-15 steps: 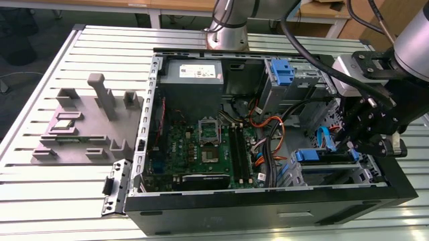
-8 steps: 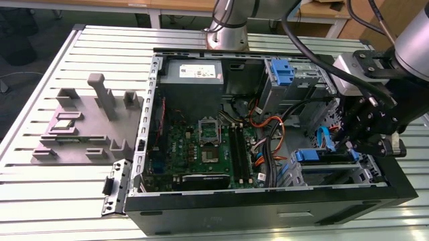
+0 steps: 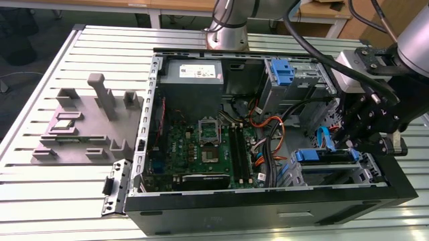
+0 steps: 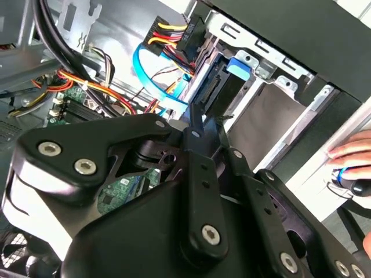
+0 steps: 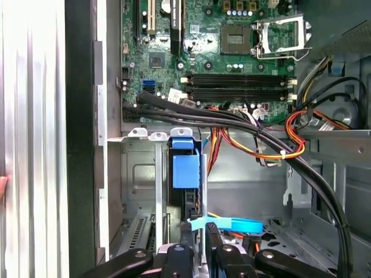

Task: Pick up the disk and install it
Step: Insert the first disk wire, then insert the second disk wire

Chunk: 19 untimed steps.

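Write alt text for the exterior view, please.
A robot arm's gripper reaches into an open computer case at the exterior view's right, just above the blue-railed disk in the drive cage. The motherboard lies exposed; grey fixtures sit on the table.

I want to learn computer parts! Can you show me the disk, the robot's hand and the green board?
disk (image 5: 186,171), first wrist view, blue carrier tab.
hand (image 5: 198,230), first wrist view, between fingertips.
green board (image 3: 204,150), exterior view, middle.
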Tool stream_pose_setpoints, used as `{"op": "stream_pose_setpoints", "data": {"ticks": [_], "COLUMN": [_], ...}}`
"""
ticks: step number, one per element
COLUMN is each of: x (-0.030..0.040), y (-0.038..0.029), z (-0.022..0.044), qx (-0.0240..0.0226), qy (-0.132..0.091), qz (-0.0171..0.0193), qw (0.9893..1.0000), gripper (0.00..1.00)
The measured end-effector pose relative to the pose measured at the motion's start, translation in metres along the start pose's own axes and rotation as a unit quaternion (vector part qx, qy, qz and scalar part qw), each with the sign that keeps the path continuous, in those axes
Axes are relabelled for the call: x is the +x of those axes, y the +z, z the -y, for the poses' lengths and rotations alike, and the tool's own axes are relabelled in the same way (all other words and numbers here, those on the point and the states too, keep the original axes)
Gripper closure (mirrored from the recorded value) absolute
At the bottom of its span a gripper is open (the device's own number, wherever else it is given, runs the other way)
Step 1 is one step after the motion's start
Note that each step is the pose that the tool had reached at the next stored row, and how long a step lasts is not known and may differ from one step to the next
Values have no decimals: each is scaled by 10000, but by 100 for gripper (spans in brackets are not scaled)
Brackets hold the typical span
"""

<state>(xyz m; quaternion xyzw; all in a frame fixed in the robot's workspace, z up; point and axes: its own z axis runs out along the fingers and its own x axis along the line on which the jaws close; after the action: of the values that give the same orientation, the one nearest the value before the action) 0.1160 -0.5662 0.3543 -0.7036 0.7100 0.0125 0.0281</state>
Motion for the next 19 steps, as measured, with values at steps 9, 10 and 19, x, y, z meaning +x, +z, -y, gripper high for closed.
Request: {"op": "stream_pose_setpoints", "data": {"ticks": [9,10,19], "x": [-1,-1,-2], "y": [-6,-6,-26], "z": [1,1,1], "qx": [-94,-95,-137], "qy": [7,7,9], "qz": [0,0,0], "qw": [10000,10000,9999], "gripper": [76,76,76]}}
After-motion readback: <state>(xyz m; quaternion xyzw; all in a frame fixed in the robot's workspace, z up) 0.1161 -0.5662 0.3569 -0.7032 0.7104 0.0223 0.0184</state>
